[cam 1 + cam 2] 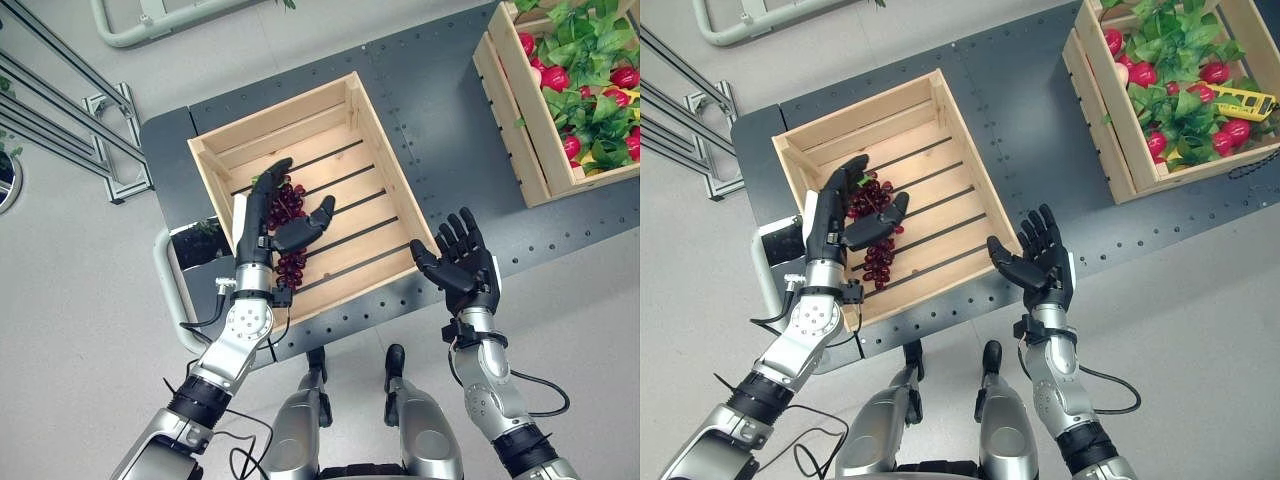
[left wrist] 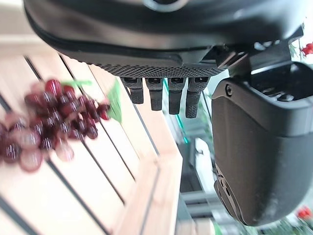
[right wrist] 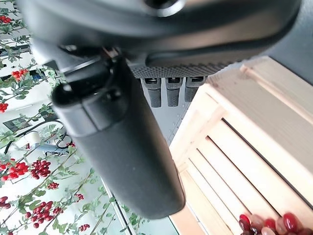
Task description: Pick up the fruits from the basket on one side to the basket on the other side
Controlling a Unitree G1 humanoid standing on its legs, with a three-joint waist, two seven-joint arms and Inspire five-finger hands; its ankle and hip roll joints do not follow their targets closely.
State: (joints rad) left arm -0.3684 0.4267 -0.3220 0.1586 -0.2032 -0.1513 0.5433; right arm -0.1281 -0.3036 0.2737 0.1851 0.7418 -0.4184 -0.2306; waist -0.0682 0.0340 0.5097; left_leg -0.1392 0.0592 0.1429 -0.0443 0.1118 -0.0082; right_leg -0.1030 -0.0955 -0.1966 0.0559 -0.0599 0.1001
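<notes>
Checking for print first: no legible writing shows on either crate or on the dark table [image 1: 430, 100]; a yellow object [image 1: 1245, 100] in the far crate carries marks too small to read.

Left hand [image 1: 278, 225] is over the near wooden crate [image 1: 372, 150], which sits toward the table's left edge. Its fingers [image 1: 272, 180] are extended and relaxed, its thumb [image 1: 318, 215] angled out across the fruit, and nothing is clasped. A bunch of dark red grapes [image 1: 872, 235] lies on the crate's slatted floor, near the left wall, directly beneath that hand. The hand is not touching the grapes; the left wrist view shows the fingers straight with the grapes [image 2: 49, 122] beyond them.

Right hand [image 1: 462, 262] is at the table's front edge, just off the near crate's front right corner, palm facing inward, fingers spread, carrying nothing.

A second wooden crate [image 1: 520, 110] stands at the table's far right corner, holding red fruits [image 1: 556, 78] among green leaves [image 1: 590, 45].
</notes>
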